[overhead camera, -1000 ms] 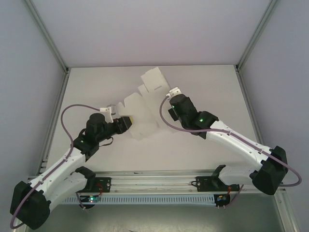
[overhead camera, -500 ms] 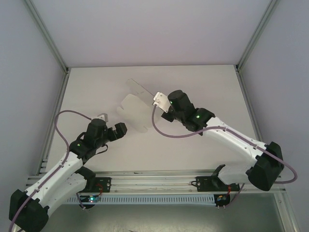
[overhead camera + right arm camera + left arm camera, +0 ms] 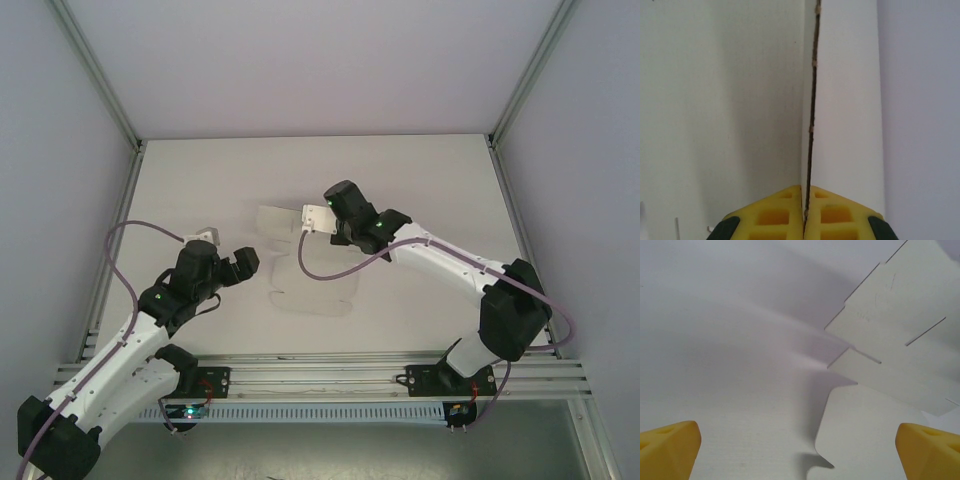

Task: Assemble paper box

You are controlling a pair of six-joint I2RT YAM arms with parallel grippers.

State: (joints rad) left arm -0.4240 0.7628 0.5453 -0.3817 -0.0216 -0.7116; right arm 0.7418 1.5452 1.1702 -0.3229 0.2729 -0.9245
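The right tool (image 3: 312,220) is pinched shut on one edge of the flat paper box (image 3: 283,221), holding it tilted over the worktop (image 3: 420,180); the left tool (image 3: 246,263), wide open and empty, faces the sheet's free flaps, just ahead and to its right.

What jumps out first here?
The right gripper, near mid-table, is pinched shut on the edge of the paper box, which is a flat die-cut sheet at this point. The left gripper stands open just to its left, yellow fingertips spread wide, facing the sheet's slotted flaps.
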